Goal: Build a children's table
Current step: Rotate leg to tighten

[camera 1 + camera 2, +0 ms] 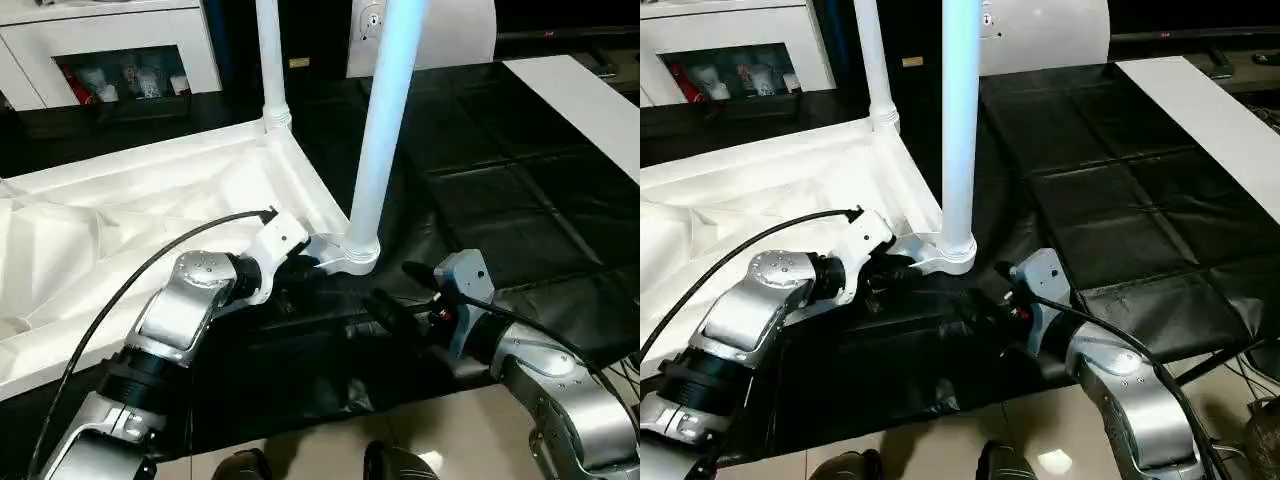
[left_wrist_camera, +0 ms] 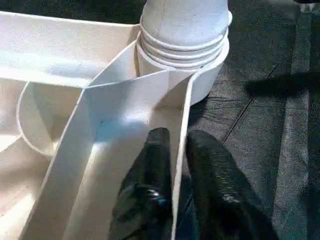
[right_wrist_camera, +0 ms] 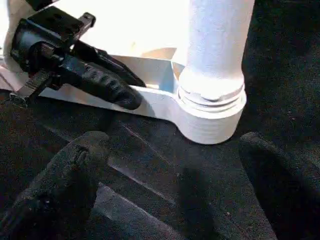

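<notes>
A black sheet (image 1: 500, 200) covers a table, with pale tile showing at 6 o'clock and a white cabinet with glass doors (image 1: 110, 50) standing at 11 o'clock. A flat white board (image 1: 590, 100) lies along the sheet's edge at 2 o'clock.

The white plastic rectangular tabletop (image 1: 120, 230) lies upside down on the sheet, its ribbed underside facing up, filling the scene from 9 o'clock toward the centre. Two long white tapered tube legs stand upright in its round corner sockets: the near leg (image 1: 385, 120) rises from the corner socket at the centre of the head view, and the far leg (image 1: 270, 60) stands at 12 o'clock in the next corner along the same edge.

The left gripper (image 2: 177, 165) reaches in from 8 o'clock and sits at the tabletop's rim just beside the near leg's socket. Its two black fingers (image 2: 150, 175) stand narrow, one on each side of the thin white rim wall, pinching it.

The right gripper (image 3: 175, 180) lies low over the black sheet at 4 o'clock from the socket, pointing at it but apart from it, its fingers spread wide with nothing between them.
</notes>
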Controlling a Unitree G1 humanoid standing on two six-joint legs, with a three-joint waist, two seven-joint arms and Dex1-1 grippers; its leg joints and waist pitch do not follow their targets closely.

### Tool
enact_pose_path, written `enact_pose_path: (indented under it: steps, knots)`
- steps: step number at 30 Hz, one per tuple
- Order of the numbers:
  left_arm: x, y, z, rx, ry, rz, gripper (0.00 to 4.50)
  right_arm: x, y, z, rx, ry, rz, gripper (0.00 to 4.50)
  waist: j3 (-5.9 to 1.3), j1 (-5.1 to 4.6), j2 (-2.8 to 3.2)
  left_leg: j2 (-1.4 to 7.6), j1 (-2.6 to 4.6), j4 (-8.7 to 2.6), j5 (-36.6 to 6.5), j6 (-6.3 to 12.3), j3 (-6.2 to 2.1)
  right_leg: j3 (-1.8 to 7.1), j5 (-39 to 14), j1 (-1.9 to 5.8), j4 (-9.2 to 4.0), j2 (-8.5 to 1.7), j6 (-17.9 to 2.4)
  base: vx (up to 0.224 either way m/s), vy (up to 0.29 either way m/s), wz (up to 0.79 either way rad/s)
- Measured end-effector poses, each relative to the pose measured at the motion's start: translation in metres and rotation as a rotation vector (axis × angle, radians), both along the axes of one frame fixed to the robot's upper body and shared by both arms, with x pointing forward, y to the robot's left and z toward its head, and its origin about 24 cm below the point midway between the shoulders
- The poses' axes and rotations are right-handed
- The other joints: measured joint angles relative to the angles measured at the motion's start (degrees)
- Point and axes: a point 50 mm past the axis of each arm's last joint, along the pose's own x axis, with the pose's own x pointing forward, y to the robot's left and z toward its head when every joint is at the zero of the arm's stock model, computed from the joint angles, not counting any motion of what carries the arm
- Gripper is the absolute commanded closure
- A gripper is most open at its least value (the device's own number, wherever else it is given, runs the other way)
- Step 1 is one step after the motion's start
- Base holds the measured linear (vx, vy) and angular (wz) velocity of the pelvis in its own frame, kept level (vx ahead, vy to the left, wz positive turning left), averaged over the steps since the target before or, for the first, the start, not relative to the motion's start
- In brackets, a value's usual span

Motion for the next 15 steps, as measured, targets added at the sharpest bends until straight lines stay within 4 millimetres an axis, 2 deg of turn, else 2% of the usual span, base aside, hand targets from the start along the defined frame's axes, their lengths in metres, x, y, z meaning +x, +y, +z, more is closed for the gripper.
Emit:
enact_pose_path:
  steps: [5, 15]
  knots:
    - [0.0046, -0.0001, 0.0004, 0.028, -0.007, -0.048, 4.45, -0.0006, -0.0005, 0.0015, -0.004, -0.004, 0.011, 0.0, -0.01, 0.04, 0.01, -0.02, 0.01, 0.05, 0.0, 0.0, 0.0, 0.02, 0.0, 0.04, 0.0, -0.01, 0.0, 0.0, 0.0, 0.0]
    - [0.0054, 0.0035, 0.0032, 0.085, -0.021, -0.123, 4.45, -0.0012, -0.0004, 0.0011, -0.008, 0.0, 0.02, 0.0, -0.02, -0.07, 0.02, 0.0, 0.02, -0.01, 0.0, 0.01, 0.0, -0.02, 0.2, 0.02, 0.0, 0.0, -0.3, 0.0, 0.0, 0.0]
